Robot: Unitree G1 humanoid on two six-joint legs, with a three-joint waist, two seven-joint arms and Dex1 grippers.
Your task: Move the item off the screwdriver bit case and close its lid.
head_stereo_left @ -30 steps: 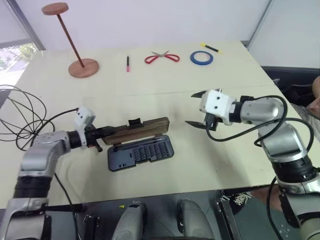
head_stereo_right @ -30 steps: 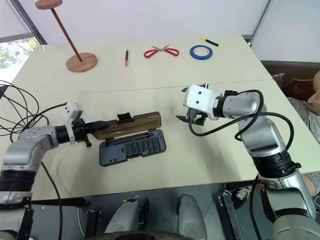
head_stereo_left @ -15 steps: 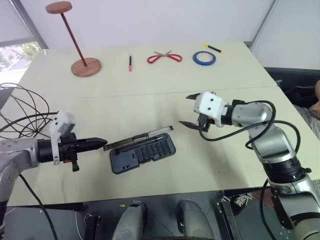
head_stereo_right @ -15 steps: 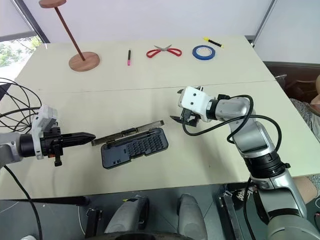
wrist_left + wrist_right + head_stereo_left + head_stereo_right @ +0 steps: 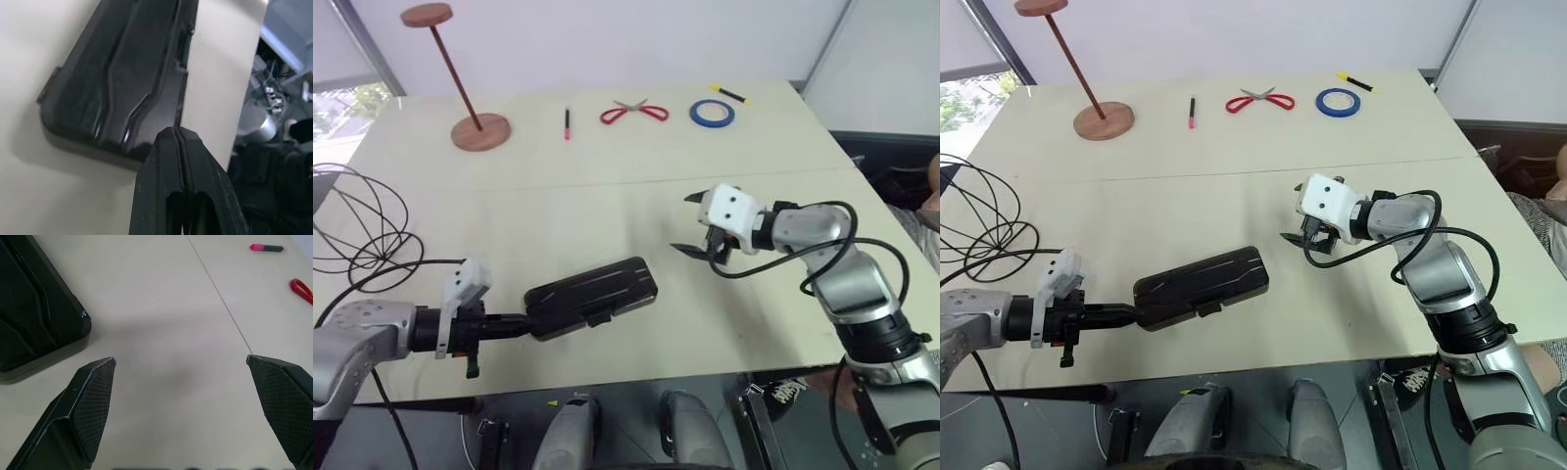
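The screwdriver bit case (image 5: 592, 294) lies near the table's front, and its dark lid (image 5: 122, 78) is folded flat down over it. A small latch tab (image 5: 600, 315) shows on the near long edge. My left gripper (image 5: 522, 322) is shut with nothing in it, its tip right at the case's left end; I cannot tell if it touches. The item, a black wire sphere (image 5: 352, 230), rests on the table at the far left, apart from the case. My right gripper (image 5: 690, 225) hovers open and empty to the right of the case, whose corner (image 5: 34, 318) lies beyond one fingertip (image 5: 93, 401).
At the back stand a red-brown disc-topped stand (image 5: 475, 127), a pink marker (image 5: 567, 122), red scissors (image 5: 631, 113), a blue tape roll (image 5: 709, 113) and a yellow marker (image 5: 726, 93). A person (image 5: 932, 196) is at the right edge.
The lid has dropped from standing upright to lying flat on the case. My left gripper drew back towards me, still shut. The right gripper has hardly moved.
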